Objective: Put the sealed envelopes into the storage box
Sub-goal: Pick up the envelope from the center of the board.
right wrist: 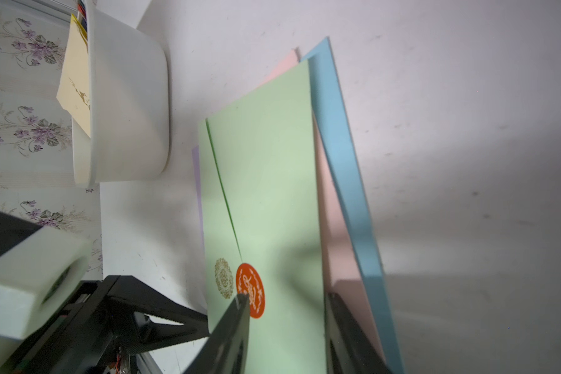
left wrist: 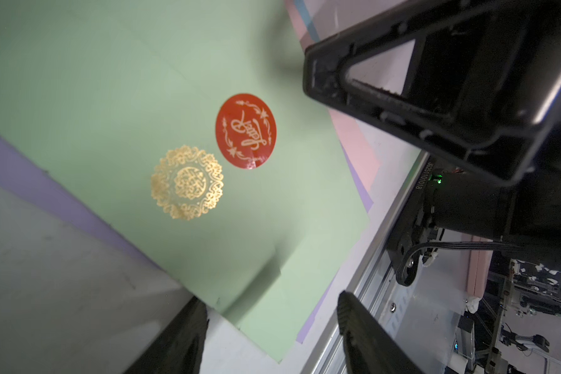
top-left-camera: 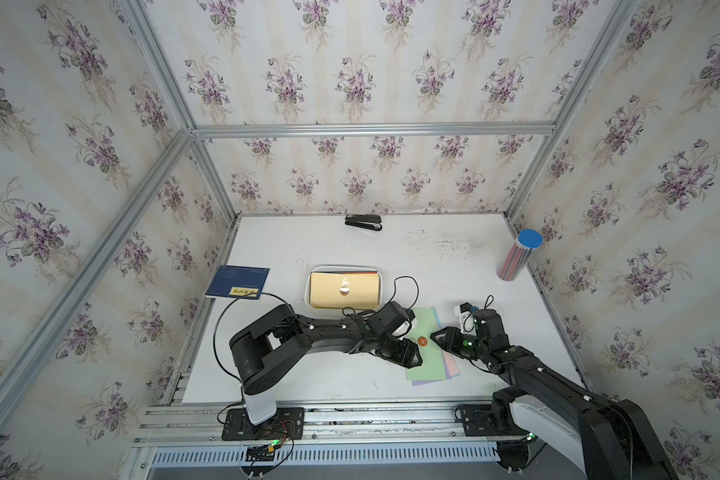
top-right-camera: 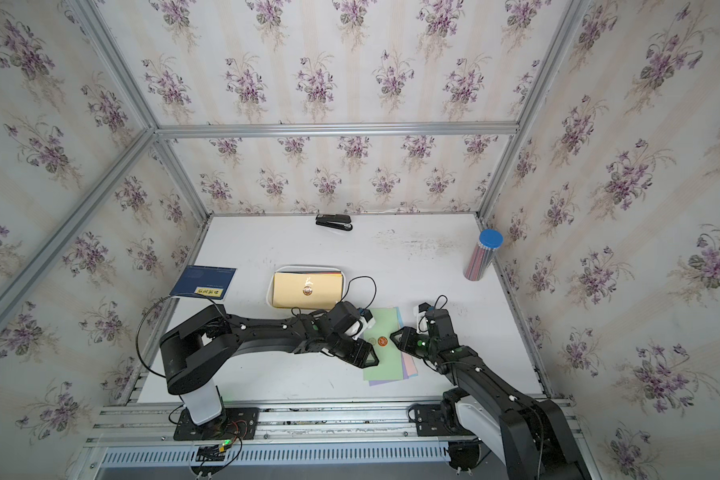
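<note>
A green envelope [top-left-camera: 429,361] [right wrist: 272,178] with a red seal [left wrist: 246,131] and a gold seal tops a fanned pile at the front of the table. Pink [right wrist: 334,243], lilac [left wrist: 30,171] and light blue [right wrist: 340,145] envelopes show beneath it. My left gripper [top-left-camera: 412,347] [left wrist: 269,317] is open at the pile's left side, with the green corner between its fingers. My right gripper [top-left-camera: 439,340] [right wrist: 287,301] is partly closed across the green envelope's right edge, one finger by the red seal and one on the pink. The white storage box [top-left-camera: 308,286] [right wrist: 133,107] behind holds a cream envelope [top-left-camera: 346,291] on others.
A dark blue book [top-left-camera: 238,281] lies at the left table edge. A black stapler [top-left-camera: 363,222] sits by the back wall. A blue-lidded pencil tube [top-left-camera: 520,257] stands at the right wall. Metal rails run along the front edge.
</note>
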